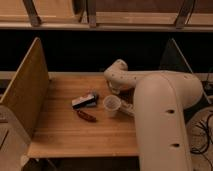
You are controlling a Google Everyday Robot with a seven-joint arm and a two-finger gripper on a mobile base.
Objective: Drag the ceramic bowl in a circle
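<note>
The gripper (115,91), fingers closed, sits just behind the pale cup (111,105), with the ceramic bowl (128,107) tucked beside it under the bulky arm (155,100). A small box (84,101) and a dark red object (86,116) crowd the left; the table (75,137) lies open in front, walled by a wooden side panel (25,95)

The closed pincer (117,93) sits just behind the pale cup (111,105) with its tips lost in shadow, and the bulky arm (160,115), cut off by the bottom edge, hides most of the ceramic bowl (128,108).
</note>
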